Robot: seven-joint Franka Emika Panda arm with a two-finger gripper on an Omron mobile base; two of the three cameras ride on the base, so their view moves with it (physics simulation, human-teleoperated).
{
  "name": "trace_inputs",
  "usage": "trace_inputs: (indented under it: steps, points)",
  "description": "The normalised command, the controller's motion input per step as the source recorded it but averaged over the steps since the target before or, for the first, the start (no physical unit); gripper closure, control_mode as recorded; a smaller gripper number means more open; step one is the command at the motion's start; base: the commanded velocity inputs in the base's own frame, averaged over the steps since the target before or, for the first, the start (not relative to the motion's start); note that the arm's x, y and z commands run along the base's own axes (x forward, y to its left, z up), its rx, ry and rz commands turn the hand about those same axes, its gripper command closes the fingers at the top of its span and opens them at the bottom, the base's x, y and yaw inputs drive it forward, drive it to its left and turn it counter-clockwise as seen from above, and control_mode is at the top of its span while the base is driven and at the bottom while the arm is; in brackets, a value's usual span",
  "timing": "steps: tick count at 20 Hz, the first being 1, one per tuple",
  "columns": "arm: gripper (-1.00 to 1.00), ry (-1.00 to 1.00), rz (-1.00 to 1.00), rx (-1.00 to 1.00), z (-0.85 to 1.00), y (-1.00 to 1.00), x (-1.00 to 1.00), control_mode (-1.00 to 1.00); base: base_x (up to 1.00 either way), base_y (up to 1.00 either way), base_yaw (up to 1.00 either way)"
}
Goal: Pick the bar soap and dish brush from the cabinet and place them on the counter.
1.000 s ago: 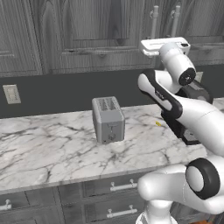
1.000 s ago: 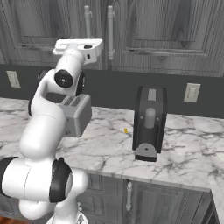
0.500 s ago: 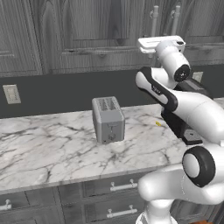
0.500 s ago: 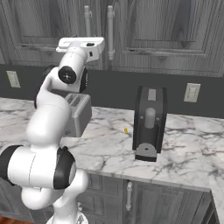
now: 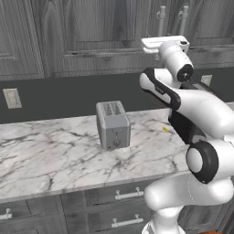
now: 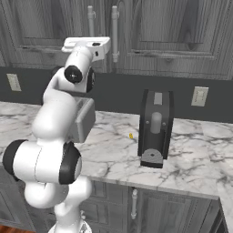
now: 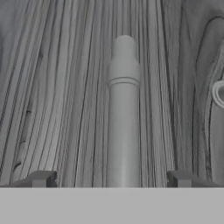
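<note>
Dark grey wood-grain doors of the cabinet (image 5: 105, 36) stood shut above the marble counter (image 5: 50, 155), where a toaster (image 5: 113, 124) and a black coffee machine (image 6: 155, 128) sat. At the doors, the claw (image 7: 112, 177) was spread wide, its fingertips (image 7: 41, 178) flanking a silver bar handle (image 7: 124, 109) without touching it.

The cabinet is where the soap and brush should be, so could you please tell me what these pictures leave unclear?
- Cabinet inside: both base views, shut doors hide it, so soap and brush cannot be seen.
- Handle: hand view, lower end cut off by the bottom edge between the open tool's tips.
- Second handle: hand view, cut by the right edge.
- Yellow speck on the counter: too small to identify.
</note>
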Motion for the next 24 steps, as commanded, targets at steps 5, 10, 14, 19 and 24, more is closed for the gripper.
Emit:
trace_inputs:
  steps: [5, 10, 14, 19, 24]
  points:
    - [-1.0, 0.0, 0.0, 0.0, -0.01, 0.0, 0.27, -1.0, 0.0, 0.0, 0.0]
    - [1.0, 0.0, 0.0, 0.0, -0.03, 0.0, 0.23, -1.0, 0.0, 0.0, 0.0]
    - [1.0, 0.0, 0.0, 0.0, -0.02, 0.0, 0.2, -1.0, 0.0, 0.0, 0.0]
    - [1.0, 0.0, 0.0, 0.0, 0.0, 0.0, 0.18, -1.0, 0.0, 0.0, 0.0]
    - [1.0, 0.14, 0.01, -0.02, 0.0, 0.0, 0.14, -1.0, 0.0, 0.0, 0.0]
